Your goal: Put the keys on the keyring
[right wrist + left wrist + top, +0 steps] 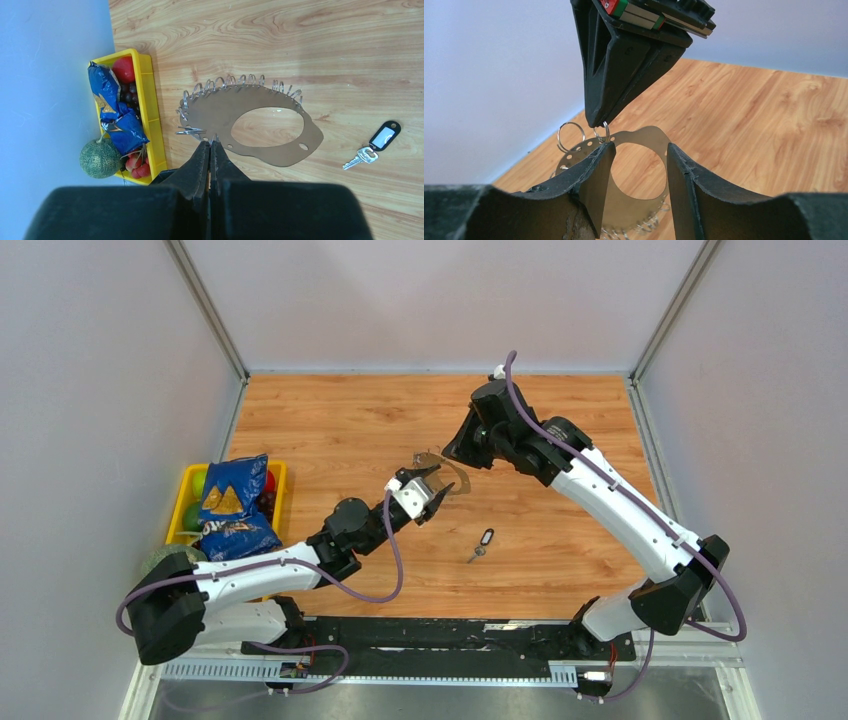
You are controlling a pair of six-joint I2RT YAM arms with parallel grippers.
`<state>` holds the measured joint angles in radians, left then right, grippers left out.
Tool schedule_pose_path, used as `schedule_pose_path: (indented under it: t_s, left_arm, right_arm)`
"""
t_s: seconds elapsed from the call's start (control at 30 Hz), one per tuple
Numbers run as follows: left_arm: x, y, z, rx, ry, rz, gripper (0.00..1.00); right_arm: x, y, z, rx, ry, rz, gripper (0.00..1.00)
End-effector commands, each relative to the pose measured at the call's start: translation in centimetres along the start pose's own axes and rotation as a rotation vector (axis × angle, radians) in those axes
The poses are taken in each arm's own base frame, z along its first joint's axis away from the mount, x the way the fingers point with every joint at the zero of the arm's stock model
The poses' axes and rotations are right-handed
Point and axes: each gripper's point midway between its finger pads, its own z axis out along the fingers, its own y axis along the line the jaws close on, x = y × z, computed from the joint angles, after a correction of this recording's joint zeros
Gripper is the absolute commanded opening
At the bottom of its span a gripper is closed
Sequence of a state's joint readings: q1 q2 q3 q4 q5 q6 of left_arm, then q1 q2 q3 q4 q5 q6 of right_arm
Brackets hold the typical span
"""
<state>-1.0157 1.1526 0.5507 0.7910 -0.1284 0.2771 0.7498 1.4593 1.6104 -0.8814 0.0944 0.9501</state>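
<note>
Wooden bench (330, 420): key (362, 157) loose mid-bench, unthreaded; I hold the keyring (220, 115) raised in the clamped right pincer (210, 142), left pincer (639, 147) half-open, gripping nothing.

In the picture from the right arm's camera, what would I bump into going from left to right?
Going across: yellow tray → keyring → key with the black tag.

the wooden table (330, 420) carries a black-tagged key (486, 538) and, at its left edge, a yellow tray (185, 495).
</note>
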Motion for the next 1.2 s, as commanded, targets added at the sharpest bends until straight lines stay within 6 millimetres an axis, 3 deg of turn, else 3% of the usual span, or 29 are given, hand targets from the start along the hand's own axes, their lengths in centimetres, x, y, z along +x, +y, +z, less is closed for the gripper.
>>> schedule_pose_path:
  t_s: [0.0, 0.4, 1.17]
  left_arm:
    - [-1.2, 1.1, 0.3, -0.072, -0.050, 0.054, 0.54]
    - [-1.4, 1.8, 0.6, -0.144, -0.063, 0.100, 0.54]
    - [-2.1, 2.4, 1.1, -0.182, -0.090, 0.135, 0.34]
  right_arm:
    - [-1.4, 2.8, -1.7, -0.098, -0.040, 0.023, 0.00]
    - [-0.9, 2.9, -2.1, -0.114, -0.032, 0.021, 0.00]
    - [-0.5, 3.1, -2.6, -0.134, -0.023, 0.025, 0.00]
